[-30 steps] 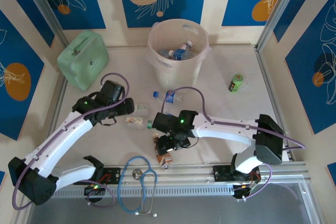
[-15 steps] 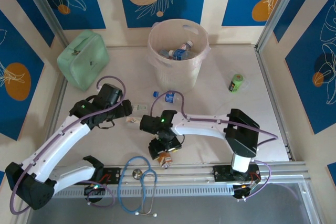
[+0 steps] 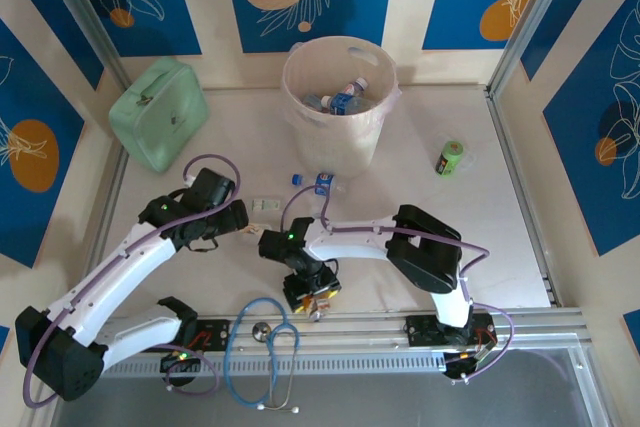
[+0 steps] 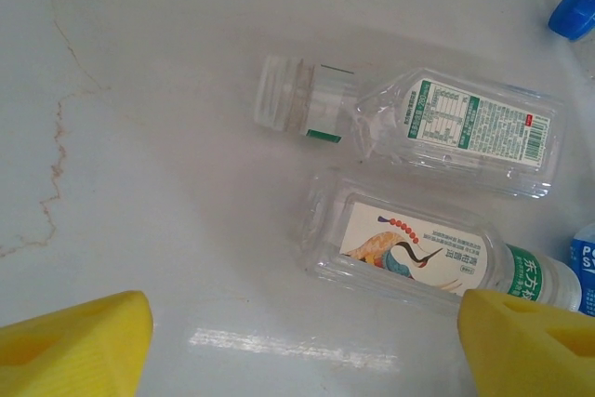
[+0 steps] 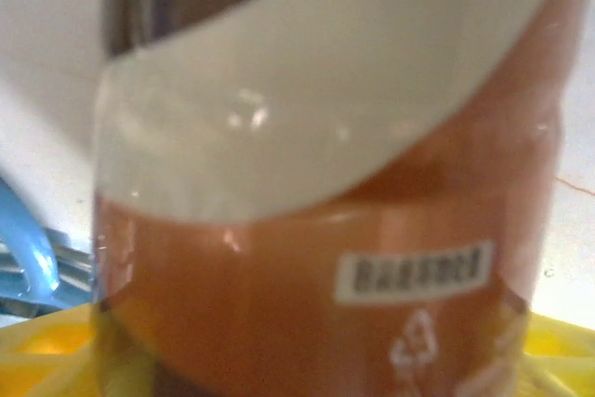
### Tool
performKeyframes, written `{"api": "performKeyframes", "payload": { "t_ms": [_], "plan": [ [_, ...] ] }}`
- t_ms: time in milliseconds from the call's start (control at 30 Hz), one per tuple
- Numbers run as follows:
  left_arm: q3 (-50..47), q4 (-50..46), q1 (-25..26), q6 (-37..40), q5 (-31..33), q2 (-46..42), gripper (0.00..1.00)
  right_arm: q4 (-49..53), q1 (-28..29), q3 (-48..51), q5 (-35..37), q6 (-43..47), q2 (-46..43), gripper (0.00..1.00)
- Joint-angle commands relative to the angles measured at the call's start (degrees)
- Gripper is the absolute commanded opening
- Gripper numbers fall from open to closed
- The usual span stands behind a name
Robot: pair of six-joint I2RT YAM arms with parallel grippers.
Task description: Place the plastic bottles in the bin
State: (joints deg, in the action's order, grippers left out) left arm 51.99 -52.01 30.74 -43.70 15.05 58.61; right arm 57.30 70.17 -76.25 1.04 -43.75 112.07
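Right fingers [image 5: 37, 364] shifted left — astride red-brown, white-banded bottle [image 5: 325, 230], grip unclear | left fingers [image 4: 74, 341] spread

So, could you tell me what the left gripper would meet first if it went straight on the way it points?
Probably the crane-label bottle, lying just ahead of the left gripper; depth is unclear.

Bare tabletop [image 3: 470, 197] right of the bin [image 3: 340, 142] (one green bottle [image 3: 452, 158] there), stethoscope [image 3: 262, 330] along the near edge.
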Motion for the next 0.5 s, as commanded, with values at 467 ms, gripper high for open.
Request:
{"api": "performKeyframes", "payload": {
  "t_ms": [467],
  "plan": [
    [0.49,-0.25,-0.70,-2.46,-2.09,0.19,0.81,4.39,2.28,-3.55,4.81,-0.63,-11.16,0.56]
  ]
}}
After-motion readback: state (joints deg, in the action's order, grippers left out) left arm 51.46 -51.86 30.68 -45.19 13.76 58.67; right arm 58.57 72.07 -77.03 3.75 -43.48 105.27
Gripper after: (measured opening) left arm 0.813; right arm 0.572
